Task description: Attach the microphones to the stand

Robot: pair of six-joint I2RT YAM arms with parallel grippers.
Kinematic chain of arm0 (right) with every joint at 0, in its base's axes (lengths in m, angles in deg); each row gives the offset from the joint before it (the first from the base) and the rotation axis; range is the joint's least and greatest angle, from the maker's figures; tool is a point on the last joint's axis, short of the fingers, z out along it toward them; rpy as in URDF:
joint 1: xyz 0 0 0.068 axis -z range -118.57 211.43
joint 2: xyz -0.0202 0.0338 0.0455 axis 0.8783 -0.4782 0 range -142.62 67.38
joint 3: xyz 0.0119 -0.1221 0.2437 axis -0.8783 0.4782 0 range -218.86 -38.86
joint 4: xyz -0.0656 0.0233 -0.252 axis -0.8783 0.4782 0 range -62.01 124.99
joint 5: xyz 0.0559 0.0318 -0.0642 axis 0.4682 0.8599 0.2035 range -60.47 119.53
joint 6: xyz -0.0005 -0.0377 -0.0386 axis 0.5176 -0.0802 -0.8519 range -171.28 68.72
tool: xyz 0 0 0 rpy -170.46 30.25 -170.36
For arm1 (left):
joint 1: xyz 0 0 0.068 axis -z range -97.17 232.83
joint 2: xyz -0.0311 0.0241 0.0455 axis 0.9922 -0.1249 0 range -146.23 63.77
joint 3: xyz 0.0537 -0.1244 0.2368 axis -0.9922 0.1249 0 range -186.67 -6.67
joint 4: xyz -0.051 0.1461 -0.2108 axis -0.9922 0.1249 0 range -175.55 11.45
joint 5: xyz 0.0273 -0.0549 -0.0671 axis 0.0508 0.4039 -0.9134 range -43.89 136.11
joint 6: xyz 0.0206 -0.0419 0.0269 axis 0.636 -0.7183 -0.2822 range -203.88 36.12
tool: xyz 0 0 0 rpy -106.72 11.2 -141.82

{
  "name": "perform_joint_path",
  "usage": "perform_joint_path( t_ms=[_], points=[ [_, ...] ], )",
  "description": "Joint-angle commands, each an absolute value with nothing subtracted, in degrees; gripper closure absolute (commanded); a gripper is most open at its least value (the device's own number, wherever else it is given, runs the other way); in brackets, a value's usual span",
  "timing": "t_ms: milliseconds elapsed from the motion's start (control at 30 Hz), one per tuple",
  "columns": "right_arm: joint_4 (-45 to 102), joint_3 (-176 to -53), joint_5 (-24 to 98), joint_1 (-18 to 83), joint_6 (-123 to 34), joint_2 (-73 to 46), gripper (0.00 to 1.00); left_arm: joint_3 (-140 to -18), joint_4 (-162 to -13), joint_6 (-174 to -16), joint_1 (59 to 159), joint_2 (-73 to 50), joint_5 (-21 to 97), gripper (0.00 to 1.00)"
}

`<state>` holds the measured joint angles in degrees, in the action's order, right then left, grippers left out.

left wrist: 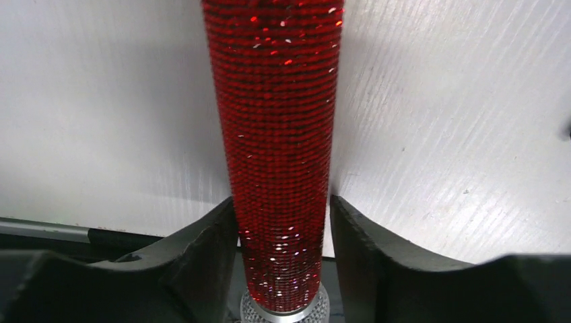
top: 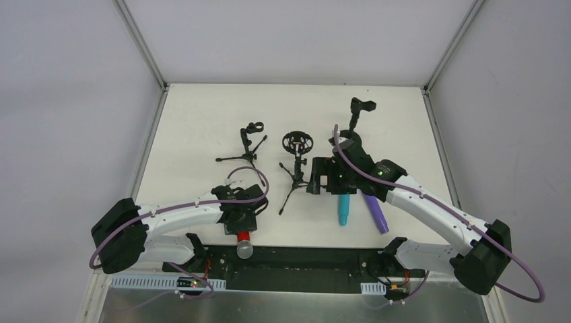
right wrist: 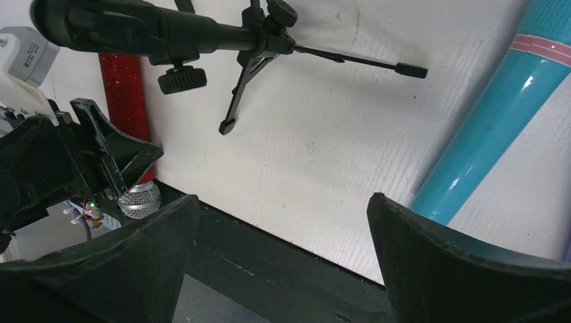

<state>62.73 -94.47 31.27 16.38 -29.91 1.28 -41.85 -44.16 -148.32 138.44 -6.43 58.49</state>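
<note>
Top external view: a white table (top: 202, 121) carries three black tripod stands and three mics, and both arms reach over it from the near edge.

The right stand (top: 357, 111) is at the back, its base hidden behind the right arm (top: 431, 208). The middle stand (top: 297, 145) has a ring mount, and the left stand (top: 248, 145) has a small clip on top.

The purple mic (top: 376, 212) and the cyan mic (top: 344, 207) lie side by side, near but not touching, under the right arm. The cyan mic has a glossy body and a pink ring (right wrist: 542, 48).

The red mic (top: 243, 237) lies at the near edge, well apart from the other two. Its body glitters with small sequin-like dots, and its silver mesh head (top: 244, 250) is over the dark strip at the table's front.

The left gripper (top: 240, 219) is down on the red mic, one finger against each side of the body, closing on it.

The right gripper (right wrist: 283, 222) is spread wide and holds nothing. It hangs between the middle stand's legs and the cyan mic, with that stand's tube just beside it.
</note>
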Motion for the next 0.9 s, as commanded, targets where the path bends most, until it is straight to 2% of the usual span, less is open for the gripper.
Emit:
perform_joint_path(
  t_ms=[0, 300, 567, 867],
  points=[
    [61.7, -94.6, 30.7, 16.8, -30.6, 3.0, 0.01, -39.2, -41.2, -151.0, 140.3, -5.7, 58.9, 0.54],
    [61.6, -94.5, 30.6, 16.8, -30.3, 3.0, 0.01, -42.3, -41.2, -149.0, 141.9, -9.0, 59.5, 1.0],
    [61.6, -93.6, 29.9, 17.0, -30.5, 4.4, 0.01, -46.6, -41.3, -146.1, 142.0, -5.4, 63.3, 1.0],
    [61.8, -93.3, 29.9, 17.2, -30.3, 5.6, 0.01, -47.3, -47.3, -141.9, 142.0, 11.6, 69.0, 1.0]
  ],
)
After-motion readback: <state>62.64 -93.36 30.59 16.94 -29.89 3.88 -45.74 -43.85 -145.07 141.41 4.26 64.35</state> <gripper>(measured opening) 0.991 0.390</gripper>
